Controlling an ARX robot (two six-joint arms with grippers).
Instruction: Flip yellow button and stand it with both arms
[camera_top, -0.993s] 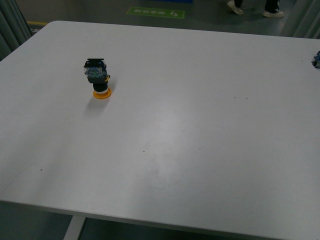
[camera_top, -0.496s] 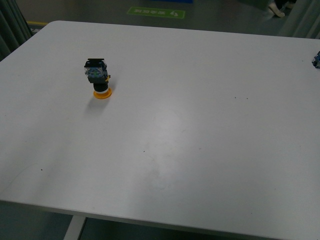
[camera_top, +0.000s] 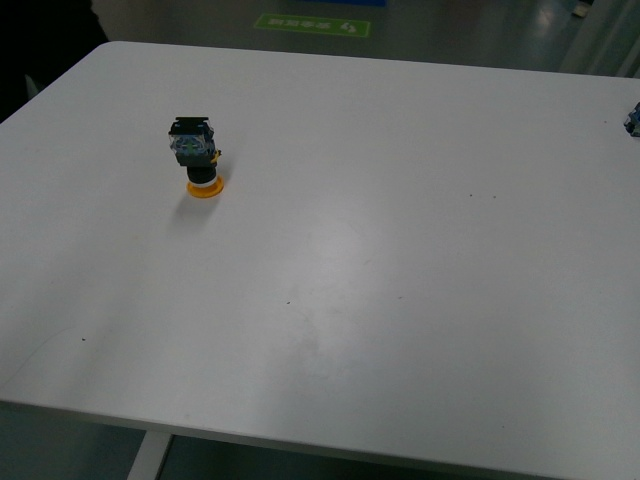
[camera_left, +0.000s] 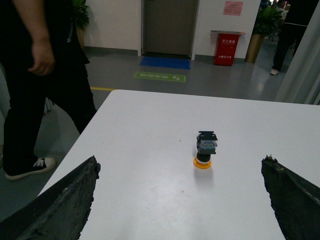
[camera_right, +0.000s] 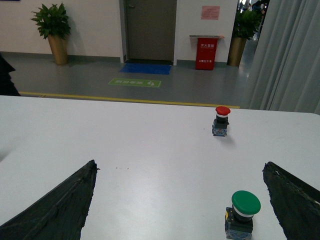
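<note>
The yellow button (camera_top: 197, 156) stands upside down on the white table (camera_top: 380, 260), resting on its orange cap with the black and blue-grey body on top. The front view shows it at the far left, with neither arm in sight. In the left wrist view the yellow button (camera_left: 205, 149) stands ahead of my left gripper (camera_left: 180, 160), well beyond the tips and roughly in line with the gap. That gripper is open and holds nothing. My right gripper (camera_right: 180, 164) is open too and empty, and the yellow button is out of its view.
A green button (camera_right: 243, 214) stands upright close to my right gripper's finger (camera_right: 295, 200). A red button (camera_right: 221, 120) stands farther off. A small blue thing (camera_top: 633, 118) sits at the front view's right edge. A person in black (camera_left: 45, 60) stands beside the table's left side.
The yellow button has not moved. The feet seen at the top right of the front view have almost left it, and a dark figure now shows at its top left.
</note>
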